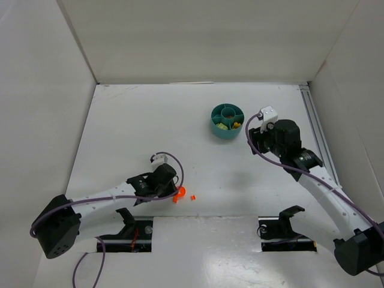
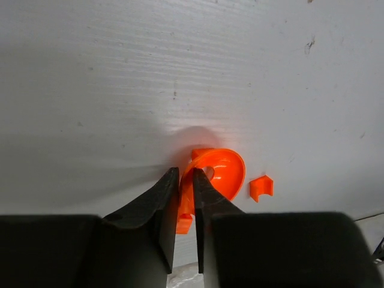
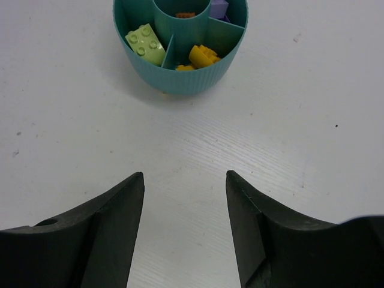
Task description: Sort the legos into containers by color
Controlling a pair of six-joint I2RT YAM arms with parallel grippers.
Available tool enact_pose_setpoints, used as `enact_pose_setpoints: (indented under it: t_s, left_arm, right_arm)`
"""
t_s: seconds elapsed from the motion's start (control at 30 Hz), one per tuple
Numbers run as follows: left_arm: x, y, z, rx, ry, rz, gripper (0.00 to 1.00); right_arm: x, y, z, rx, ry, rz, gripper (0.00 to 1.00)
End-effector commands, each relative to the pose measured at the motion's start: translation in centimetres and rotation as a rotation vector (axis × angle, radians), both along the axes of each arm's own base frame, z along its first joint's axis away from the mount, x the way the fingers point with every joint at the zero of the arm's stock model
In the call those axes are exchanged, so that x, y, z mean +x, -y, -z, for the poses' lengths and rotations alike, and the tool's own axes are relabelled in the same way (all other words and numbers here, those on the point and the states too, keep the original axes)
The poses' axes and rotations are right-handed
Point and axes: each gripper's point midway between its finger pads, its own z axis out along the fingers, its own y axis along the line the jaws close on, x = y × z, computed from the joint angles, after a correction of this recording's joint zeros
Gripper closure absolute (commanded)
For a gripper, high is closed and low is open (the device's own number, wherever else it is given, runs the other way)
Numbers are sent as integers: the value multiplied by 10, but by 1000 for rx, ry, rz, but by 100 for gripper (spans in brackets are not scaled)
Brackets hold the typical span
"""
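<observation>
Open bench (image 3: pixel 300 120) runs from the right gripper (image 3: pixel 185 177), fingers spread, to the teal tub (image 3: pixel 180 81), the sole obstacle ahead. White walls (image 1: pixel 36 90) close the bench on three sides. A small orange brick (image 2: pixel 261 187) lies just beside the round orange piece (image 2: pixel 231 174) pinched by the left gripper (image 2: pixel 186 180).
</observation>
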Motion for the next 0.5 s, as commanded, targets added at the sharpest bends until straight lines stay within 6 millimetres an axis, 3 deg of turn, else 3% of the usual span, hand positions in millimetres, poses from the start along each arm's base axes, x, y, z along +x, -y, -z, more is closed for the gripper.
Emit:
enact_pose_setpoints:
  t_s: [0.0,0.17,0.4,0.47]
  left_arm:
    - [7,-5,-8,60,28,-41,91]
    - [14,-1,-21,50,61,-56,100]
    - [43,12,-78,-2,218,-60,100]
    - [55,19,-103,-9,282,-48,100]
  right_arm:
    - [0,8,-13,8,22,44,38]
    - [-2,9,-14,11,31,44,38]
    - [-13,23,-14,-6,50,90,37]
    - [-18,30,-10,-18,53,115,37]
